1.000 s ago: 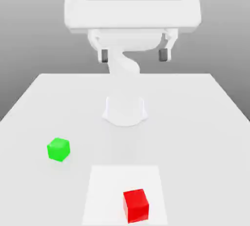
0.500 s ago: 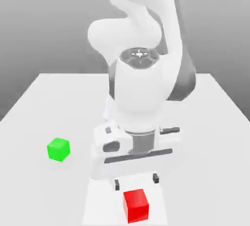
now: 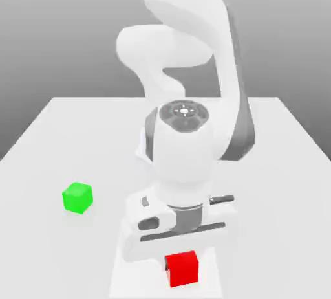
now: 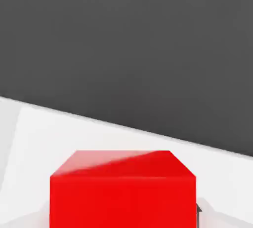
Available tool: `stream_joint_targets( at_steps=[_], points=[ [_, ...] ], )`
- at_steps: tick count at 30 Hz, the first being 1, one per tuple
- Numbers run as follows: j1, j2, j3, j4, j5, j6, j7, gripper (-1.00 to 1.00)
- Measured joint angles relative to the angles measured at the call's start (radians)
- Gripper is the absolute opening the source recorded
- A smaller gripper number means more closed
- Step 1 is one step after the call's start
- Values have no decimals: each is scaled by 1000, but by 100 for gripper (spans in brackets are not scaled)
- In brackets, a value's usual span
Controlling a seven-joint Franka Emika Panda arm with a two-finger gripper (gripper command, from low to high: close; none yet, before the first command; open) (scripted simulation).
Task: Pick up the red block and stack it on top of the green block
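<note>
The red block (image 3: 181, 270) is held just above the table near its front edge, and its top is tucked under the white hand. My gripper (image 3: 181, 257) has come straight down over it and is shut on the red block, one finger on each side. In the hand view the red block (image 4: 123, 192) looms very close, with a dark sliver of a fingertip (image 4: 198, 211) against its side. The green block (image 3: 77, 197) rests alone on the table, towards the exterior view's left and a little farther back than the red one.
A white table (image 3: 278, 162) carries everything. A paler square patch (image 3: 126, 275) lies under the red block. The bulky white arm (image 3: 187, 155) rises over the table's middle, between the red block and the table's back.
The arm swung down from high at the back to just above the red block, then lowered onto it. The open fingers closed on the block's sides.
</note>
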Motion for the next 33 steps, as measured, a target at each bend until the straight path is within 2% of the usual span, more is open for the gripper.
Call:
stream_joint_targets(
  at_steps=[9,18,29,33],
  points=[
    [-191,-233,-124,-120,-219,-85,-336,-100],
    [-301,-418,-266,-258,-329,-119,-787,-100],
    [-354,-546,-517,-443,-388,-83,-1379,-100],
    [-255,-507,-594,-455,-272,-68,-1511,-100]
  ],
)
